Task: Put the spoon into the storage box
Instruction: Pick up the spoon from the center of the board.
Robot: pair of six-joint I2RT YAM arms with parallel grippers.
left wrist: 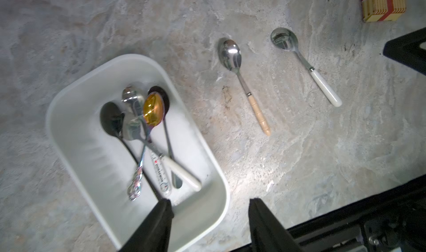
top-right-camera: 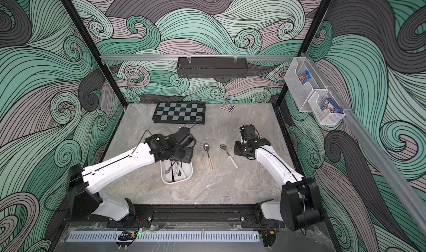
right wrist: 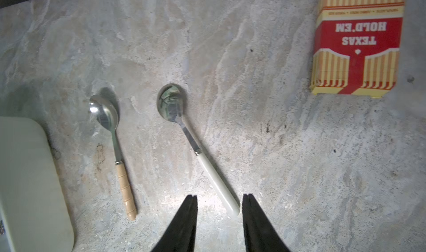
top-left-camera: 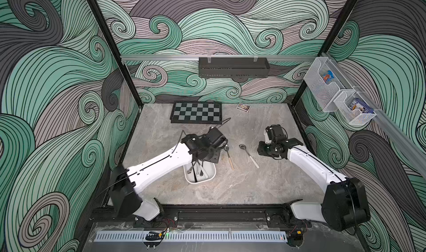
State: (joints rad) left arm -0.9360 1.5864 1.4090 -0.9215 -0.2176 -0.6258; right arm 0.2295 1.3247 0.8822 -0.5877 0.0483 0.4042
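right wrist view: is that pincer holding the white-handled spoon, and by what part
Nothing is held: the right pincer is open and the white-handled spoon lies flat on the table.

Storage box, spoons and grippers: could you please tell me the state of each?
Storage box: holds several spoons.
Wooden-handled spoon: lying outside the box.
White-handled spoon: lying outside the box.
Left gripper: open, empty.
Right gripper: open, empty.
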